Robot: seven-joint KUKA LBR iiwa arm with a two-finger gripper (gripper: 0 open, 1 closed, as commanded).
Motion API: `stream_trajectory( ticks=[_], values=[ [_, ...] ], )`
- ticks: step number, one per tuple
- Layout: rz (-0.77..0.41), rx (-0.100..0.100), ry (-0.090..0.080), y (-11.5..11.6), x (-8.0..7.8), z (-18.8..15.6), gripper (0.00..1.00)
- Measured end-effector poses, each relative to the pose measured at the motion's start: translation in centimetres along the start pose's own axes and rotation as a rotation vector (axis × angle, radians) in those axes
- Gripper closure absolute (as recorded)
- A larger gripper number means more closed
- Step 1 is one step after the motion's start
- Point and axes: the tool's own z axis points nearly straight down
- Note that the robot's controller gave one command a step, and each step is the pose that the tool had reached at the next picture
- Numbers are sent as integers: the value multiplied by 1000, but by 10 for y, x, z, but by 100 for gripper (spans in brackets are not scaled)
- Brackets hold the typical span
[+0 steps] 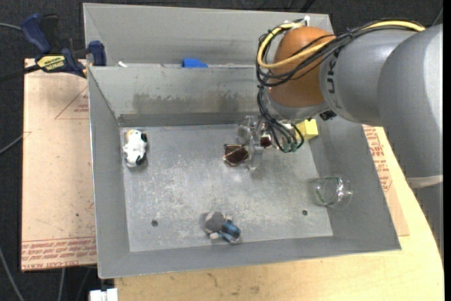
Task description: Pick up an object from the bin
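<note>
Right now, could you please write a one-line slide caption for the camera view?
Gripper low in the grey bin, beside a small dark brown object at its middle.

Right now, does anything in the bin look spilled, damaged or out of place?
Nothing looks spilled or broken. Only oddity: a small blue thing peeks over the back wall of the bin, apart from the things on its floor.

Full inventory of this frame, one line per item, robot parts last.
bin: 1, grey metal, centre
toy figure: 1, white and black, floor left
small dark object: 1, brown-red, floor middle, beside the hand
small lump: 1, grey and blue, floor front
clear cup: 1, transparent, floor right
yellow piece: 1, yellow, back right, partly under the arm
blue item: 1, blue, behind its inner back wall
arm: 1, grey with orange cover, from right
hand: 1, metallic, over floor middle
</note>
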Motion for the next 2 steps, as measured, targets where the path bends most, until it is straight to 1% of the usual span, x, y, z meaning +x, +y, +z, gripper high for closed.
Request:
stream_trajectory(
  ticks=[1,2],
  values=[
    [1,0,0,0,0,-2,100],
    [0,2,4,0,0,-6,100]
  ],
)
